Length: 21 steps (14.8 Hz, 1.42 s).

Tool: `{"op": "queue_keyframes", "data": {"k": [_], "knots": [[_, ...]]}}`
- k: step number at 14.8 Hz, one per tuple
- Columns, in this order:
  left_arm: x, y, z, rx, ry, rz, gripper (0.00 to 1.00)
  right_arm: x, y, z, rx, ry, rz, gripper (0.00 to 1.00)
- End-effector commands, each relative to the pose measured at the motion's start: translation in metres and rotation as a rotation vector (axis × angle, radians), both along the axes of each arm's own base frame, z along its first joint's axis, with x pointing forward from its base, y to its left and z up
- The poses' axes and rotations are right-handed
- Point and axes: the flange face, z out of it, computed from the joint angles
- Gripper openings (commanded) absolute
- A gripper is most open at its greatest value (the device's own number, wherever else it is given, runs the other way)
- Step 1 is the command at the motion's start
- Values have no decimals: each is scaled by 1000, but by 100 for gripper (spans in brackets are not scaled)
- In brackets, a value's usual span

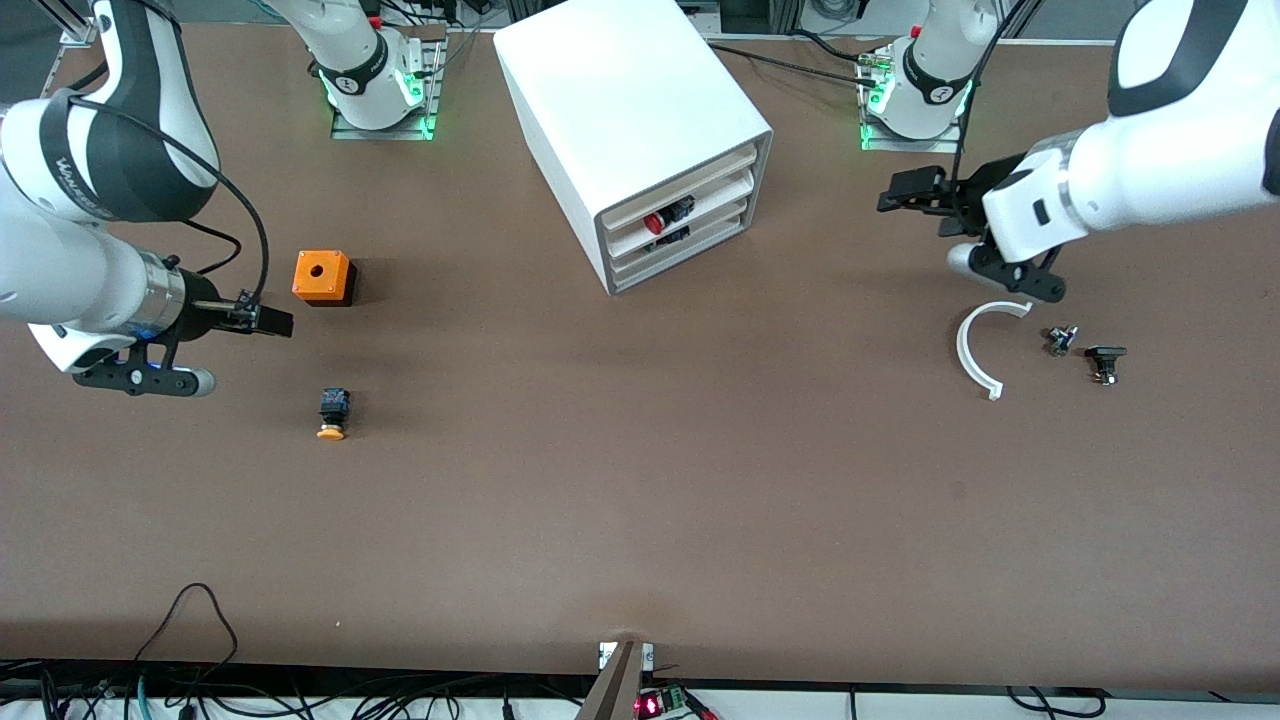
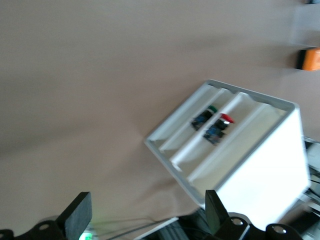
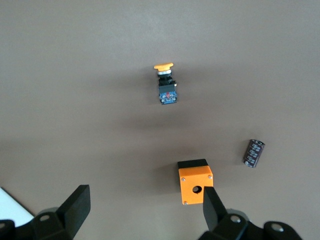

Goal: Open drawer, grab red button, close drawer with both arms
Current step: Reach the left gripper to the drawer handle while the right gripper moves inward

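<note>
The button [image 1: 665, 217] lies in the cabinet's [image 1: 630, 120] upper drawer [image 1: 680, 205], another button [image 1: 332, 413] nearer the camera than the cube [image 1: 322, 276].

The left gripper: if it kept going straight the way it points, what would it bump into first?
Hard to say, the table top or the white cabinet. The left gripper, fingers open and empty, is over bare table beside the cabinet, with nothing visible between. Its height and tilt are hard to judge, so which it would meet first can't be told.

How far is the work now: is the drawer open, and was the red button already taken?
Nothing looks done yet. The three drawers sit in the cabinet, none pulled out, and the red button lies in its drawer. In hand: nothing; the left gripper and right gripper are open and empty over bare table. Opening, grabbing and closing all remain.
</note>
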Motion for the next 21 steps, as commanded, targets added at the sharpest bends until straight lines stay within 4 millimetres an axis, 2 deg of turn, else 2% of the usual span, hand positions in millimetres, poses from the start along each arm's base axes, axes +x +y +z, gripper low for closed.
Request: {"op": "queue_keyframes", "data": {"k": [1,3,6,8,10,12,14,17,18,21], "knots": [[7,-22,-28,-100,86,-35,100,2,29,-10,-15,-12,-51,100],[10,-37,-54,-180,90,-137,100,4,45,-17,-27,-21,-81,100],[16,-44,-103,-324,87,-261,100,7,66,-33,-34,-25,-107,100],[11,-48,-140,-460,80,-312,100,7,78,-39,-43,-19,-141,100],[0,-48,-172,-565,34,-284,100,7,81,-49,-49,-1,-163,100],[-11,-49,-188,-613,2,-238,99,8,84,-59,-60,12,-189,100],[-22,-45,-201,-641,-39,-233,96,6,95,-60,-65,9,-208,100],[-36,-41,-237,-682,-46,-256,91,10,102,-65,-65,-13,-272,100],[-37,-48,-239,-704,-43,-233,89,10,105,-65,-60,-12,-289,100],[-53,-54,-270,-751,-7,-181,88,10,113,-68,-25,-9,-306,100]]}}
